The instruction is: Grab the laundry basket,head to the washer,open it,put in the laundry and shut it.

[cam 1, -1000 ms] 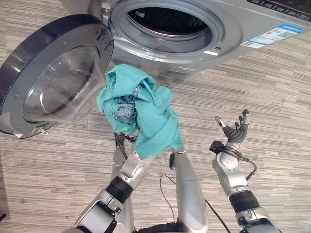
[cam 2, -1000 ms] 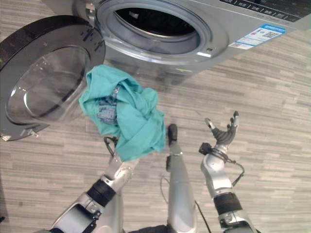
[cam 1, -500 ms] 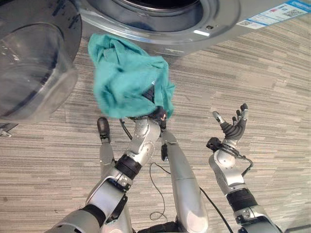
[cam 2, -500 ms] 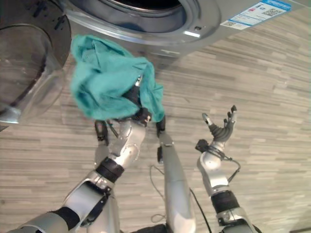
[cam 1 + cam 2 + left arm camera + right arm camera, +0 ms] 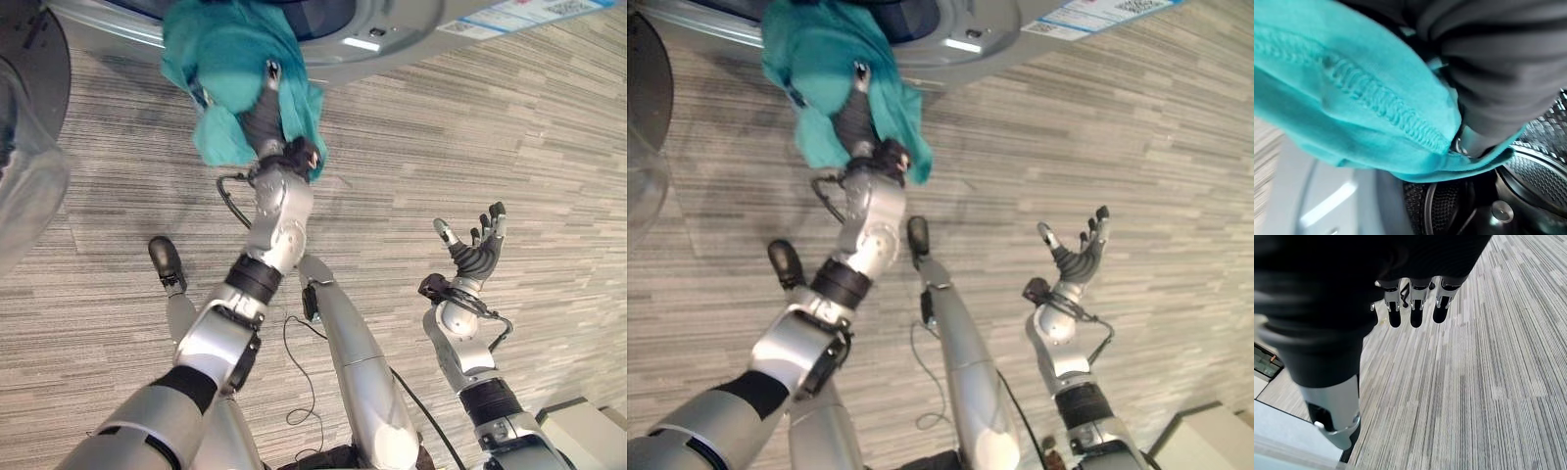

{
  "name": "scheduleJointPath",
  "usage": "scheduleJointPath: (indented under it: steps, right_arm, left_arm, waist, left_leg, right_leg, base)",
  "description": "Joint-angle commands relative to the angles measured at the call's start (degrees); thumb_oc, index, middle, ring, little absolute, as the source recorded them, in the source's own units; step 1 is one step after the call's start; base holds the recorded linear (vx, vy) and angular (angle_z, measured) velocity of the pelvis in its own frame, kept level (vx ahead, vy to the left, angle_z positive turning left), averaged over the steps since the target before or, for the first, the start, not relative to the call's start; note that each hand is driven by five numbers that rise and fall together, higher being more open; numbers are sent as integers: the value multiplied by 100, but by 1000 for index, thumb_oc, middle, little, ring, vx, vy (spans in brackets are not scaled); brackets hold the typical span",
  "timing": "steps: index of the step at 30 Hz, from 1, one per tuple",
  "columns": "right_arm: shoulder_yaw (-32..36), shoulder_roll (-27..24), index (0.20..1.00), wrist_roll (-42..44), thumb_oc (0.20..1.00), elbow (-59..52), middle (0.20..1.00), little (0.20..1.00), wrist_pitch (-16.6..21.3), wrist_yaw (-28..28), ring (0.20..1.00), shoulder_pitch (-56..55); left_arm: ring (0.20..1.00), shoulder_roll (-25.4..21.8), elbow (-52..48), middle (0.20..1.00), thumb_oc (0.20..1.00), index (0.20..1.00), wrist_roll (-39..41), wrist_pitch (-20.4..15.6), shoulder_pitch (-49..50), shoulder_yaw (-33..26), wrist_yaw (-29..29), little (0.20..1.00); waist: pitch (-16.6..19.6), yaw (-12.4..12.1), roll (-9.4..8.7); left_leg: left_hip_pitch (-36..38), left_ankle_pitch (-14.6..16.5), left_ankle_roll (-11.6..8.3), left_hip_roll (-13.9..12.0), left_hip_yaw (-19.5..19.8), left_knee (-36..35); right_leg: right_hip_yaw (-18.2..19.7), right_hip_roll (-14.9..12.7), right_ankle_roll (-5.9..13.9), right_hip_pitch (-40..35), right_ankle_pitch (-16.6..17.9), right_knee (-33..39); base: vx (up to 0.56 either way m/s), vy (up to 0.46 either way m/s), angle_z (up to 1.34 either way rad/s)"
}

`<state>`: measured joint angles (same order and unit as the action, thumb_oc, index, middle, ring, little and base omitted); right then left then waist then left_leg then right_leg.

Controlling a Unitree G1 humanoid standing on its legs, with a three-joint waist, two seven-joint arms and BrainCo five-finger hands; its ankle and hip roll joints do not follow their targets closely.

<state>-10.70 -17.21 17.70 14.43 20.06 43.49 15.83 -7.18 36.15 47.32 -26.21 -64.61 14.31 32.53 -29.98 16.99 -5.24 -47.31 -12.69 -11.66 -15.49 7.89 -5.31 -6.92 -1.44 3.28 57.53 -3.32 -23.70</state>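
Observation:
A teal garment (image 5: 223,54) hangs bunched at the lower rim of the silver washer's (image 5: 387,24) open mouth. My left hand (image 5: 266,110) reaches up into the bunch, its fingers curled in the cloth and its thumb lying over it. In the left wrist view the teal garment (image 5: 1352,103) drapes over the hand, with the dark perforated drum (image 5: 1530,169) just beyond. My right hand (image 5: 477,257) is held up over the floor to the right, open, palm up, holding nothing; its straight fingers (image 5: 1411,308) show in the right wrist view.
The washer's round glass door (image 5: 27,157) stands swung open at the left, close to my left arm. A pale box corner (image 5: 588,431) sits at the lower right. Grey striped carpet (image 5: 490,127) lies in front of the washer.
My left hand has carried the teal garment forward and down, from over the floor to the washer's mouth. The view has shifted, so the washer and door sit higher. The right hand has moved a short way at about the same height.

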Motion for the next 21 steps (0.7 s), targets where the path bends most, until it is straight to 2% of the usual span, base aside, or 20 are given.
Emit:
scheduleJointPath:
  steps: [1, 7, 11, 16, 17, 21]
  right_arm:
    - [276, -71, 1000, 106, 1000, -232, 1000, 1000, 315, -102, 1000, -447]
    - [307, -137, 1000, 248, 1000, -272, 1000, 1000, 450, -397, 1000, -743]
    - [363, -264, 1000, 339, 1000, -359, 1000, 1000, 471, -575, 1000, -873]
    - [448, -351, 1000, 406, 1000, -375, 1000, 1000, 407, -614, 1000, -994]
    - [476, -400, 1000, 419, 1000, -409, 1000, 1000, 354, -614, 1000, -1058]
    - [559, -447, 1000, 498, 1000, -412, 1000, 1000, 302, -633, 1000, -1121]
  left_arm:
    - [200, -266, -166, 200, 200, 200, -117, -506, -331, -230, 132, 200]
    - [200, -1049, -77, 200, 200, 200, -219, -653, -1098, -380, 529, 200]
    - [200, -1483, 234, 200, 200, 200, -257, -470, -1858, 71, 519, 200]
    - [200, -1432, 164, 200, 200, 200, -238, -402, -2270, 450, 436, 200]
    - [200, -1266, 93, 200, 200, 200, -209, -376, -2359, 528, 410, 200]
    - [200, -1170, 144, 200, 200, 200, -214, -289, -2568, 688, 375, 200]
  waist:
    - [203, -56, 38]
    - [498, 25, 170]
    - [654, 86, 285]
    - [737, 97, 381]
    - [772, 114, 421]
    - [833, 136, 438]
  left_leg:
    - [1040, 1026, -259, -648, -502, 95]
    - [964, 1018, -334, -769, -567, 31]
    - [856, 1005, -334, -815, -579, 31]
    - [831, 967, -334, -868, -624, 31]
    - [851, 951, -334, -878, -677, 31]
    - [937, 943, -334, -883, -754, 31]
  right_leg:
    - [270, -79, 495, 405, -423, -135]
    - [200, 27, 528, 639, -470, -296]
    - [176, 60, 541, 753, -485, -336]
    - [140, 89, 529, 839, -522, -441]
    - [150, 107, 510, 846, -548, -480]
    - [173, 138, 505, 825, -545, -484]
  base:
    - [43, -52, -6]
    - [49, -57, -7]
    - [43, -46, -1]
    - [40, -60, 4]
    - [22, -40, -1]
    - [34, -49, 0]
